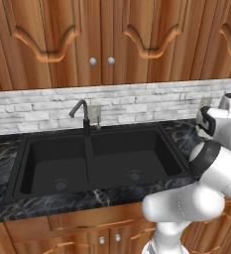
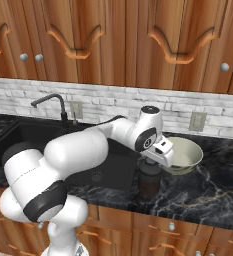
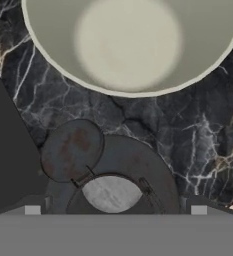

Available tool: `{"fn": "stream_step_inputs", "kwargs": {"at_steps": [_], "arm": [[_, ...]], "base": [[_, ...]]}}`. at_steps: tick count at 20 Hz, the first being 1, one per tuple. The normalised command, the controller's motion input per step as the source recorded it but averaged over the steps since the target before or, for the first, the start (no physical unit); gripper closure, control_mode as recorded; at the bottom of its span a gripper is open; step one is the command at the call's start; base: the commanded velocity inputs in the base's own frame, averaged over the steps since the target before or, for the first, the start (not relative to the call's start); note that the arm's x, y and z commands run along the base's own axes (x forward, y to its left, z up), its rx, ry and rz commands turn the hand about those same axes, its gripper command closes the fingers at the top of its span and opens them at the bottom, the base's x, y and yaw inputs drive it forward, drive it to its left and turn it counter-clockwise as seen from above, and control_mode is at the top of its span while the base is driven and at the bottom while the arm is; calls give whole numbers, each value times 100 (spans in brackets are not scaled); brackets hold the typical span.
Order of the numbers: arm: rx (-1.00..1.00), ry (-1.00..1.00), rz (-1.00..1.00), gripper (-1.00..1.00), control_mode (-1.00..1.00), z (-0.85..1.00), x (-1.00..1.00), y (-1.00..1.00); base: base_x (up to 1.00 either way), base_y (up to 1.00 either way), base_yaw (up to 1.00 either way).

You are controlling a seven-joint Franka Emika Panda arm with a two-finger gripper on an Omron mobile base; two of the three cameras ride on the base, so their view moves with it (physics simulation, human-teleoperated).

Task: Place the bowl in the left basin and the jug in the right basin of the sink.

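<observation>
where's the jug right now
In the right base view the small dark brown-black cylindrical jug stands on the black marbled counter, right of the black sink, just in front of the cream-white bowl, directly under the open gripper.

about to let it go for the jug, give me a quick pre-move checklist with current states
1. Gripper open: ok, jaws stand wide apart.
2. Gripper lined up over the jug: ok, the hand view looks straight down on the jug's top between the fingertips.
3. Jug upright on the counter: ok.
4. Bowl out of the fingers' path: cannot tell, it stands close behind the jug; the hand view shows a strip of counter between them.
5. Right basin free to receive the jug: ok, only its drain shows.
6. Left basin free for the bowl: ok.
</observation>
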Motion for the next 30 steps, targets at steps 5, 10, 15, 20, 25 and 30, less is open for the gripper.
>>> {"fn": "stream_step_inputs", "kwargs": {"at_steps": [5,10,15,20,25,30], "arm": [[1,1,0,-100,-100,-15,8,0],[1,7,0,-100,-100,-16,1,-2],[0,10,0,100,-100,-16,-7,-1],[1,7,0,100,-100,-19,-14,1],[6,1,-3,100,-100,-18,-22,1],[9,-1,-6,100,-100,-11,-30,0]], "base": [[0,0,0],[0,0,0],[0,0,0],[0,0,0],[0,0,0],[0,0,0]]}}
